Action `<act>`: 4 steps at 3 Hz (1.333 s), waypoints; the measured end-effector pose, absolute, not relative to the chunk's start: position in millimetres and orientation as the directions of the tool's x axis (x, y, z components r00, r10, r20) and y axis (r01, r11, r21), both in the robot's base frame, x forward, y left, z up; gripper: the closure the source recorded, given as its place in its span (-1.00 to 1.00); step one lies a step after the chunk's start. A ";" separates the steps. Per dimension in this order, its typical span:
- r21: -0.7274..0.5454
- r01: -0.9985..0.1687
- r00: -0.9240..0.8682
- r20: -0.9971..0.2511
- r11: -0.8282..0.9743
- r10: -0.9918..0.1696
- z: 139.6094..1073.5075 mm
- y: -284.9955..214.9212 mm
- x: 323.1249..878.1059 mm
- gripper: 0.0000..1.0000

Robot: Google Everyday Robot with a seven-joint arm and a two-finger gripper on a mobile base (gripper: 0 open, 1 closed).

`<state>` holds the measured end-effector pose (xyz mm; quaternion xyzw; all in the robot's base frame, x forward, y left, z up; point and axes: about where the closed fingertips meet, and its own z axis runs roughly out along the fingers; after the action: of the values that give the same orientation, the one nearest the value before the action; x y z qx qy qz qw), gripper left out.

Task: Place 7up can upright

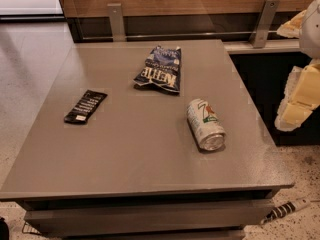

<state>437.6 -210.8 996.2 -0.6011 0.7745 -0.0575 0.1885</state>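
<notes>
The 7up can (205,124) is a silver-white can with a green and red logo. It lies on its side on the right half of the grey table (125,149), with one shiny end facing the front edge. My gripper (299,101), white and pale yellow, hangs at the right edge of the camera view, beyond the table's right side. It is well apart from the can, higher than it, and holds nothing that I can see.
A dark blue chip bag (160,70) lies at the back middle of the table. A flat black packet (85,106) lies at the left. A wooden wall panel with metal brackets (116,20) runs behind. A striped cable (287,209) lies on the floor at the front right.
</notes>
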 end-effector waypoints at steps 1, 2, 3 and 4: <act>-0.316 -0.909 -0.206 -0.223 0.271 -0.953 996.3 -210.8 437.6 -1.00; -0.267 -0.902 -0.271 -0.263 0.340 -0.926 994.2 -211.6 442.5 -1.00; -0.158 -0.870 -0.400 -0.328 0.468 -0.856 986.7 -206.8 451.3 -1.00; -0.075 -0.819 -0.509 -0.364 0.569 -0.780 977.0 -192.1 462.1 -1.00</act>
<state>462.1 -192.1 977.0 -0.4609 0.8670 0.0532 0.1816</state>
